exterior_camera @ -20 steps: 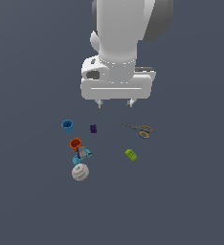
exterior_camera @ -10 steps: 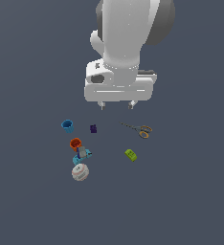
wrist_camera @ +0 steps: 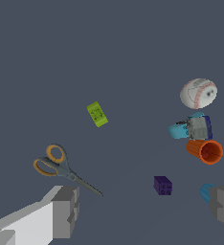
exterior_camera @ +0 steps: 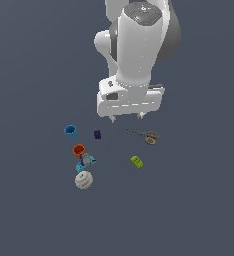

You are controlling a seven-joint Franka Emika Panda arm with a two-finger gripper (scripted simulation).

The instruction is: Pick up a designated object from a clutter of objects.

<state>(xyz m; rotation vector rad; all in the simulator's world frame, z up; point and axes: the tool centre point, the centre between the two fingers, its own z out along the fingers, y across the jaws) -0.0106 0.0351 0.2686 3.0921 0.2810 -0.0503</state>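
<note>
The scissors (exterior_camera: pixel 145 135) (wrist_camera: pixel 61 167) lie flat, with orange-tan loop handles and thin grey blades. They sit toward the exterior view's right of the clutter. My gripper (exterior_camera: pixel 127 118) (wrist_camera: pixel 145 208) hangs open above the floor with nothing between its fingers (wrist_camera: pixel 66 210). It is just above the scissors and slightly to their left in the exterior view, not touching them. In the wrist view the blade tips point toward the gap between the fingers.
Scattered around are a purple cube (exterior_camera: pixel 97 134) (wrist_camera: pixel 162 185), blue cup (exterior_camera: pixel 70 131) (wrist_camera: pixel 207 191), orange cup (exterior_camera: pixel 79 150) (wrist_camera: pixel 205 150), cyan piece (exterior_camera: pixel 85 162) (wrist_camera: pixel 190 129), white ball (exterior_camera: pixel 83 180) (wrist_camera: pixel 198 93) and green block (exterior_camera: pixel 136 161) (wrist_camera: pixel 97 114).
The arm has come lower and shifted slightly toward the exterior view's right, nearer the scissors. The objects have not moved.
</note>
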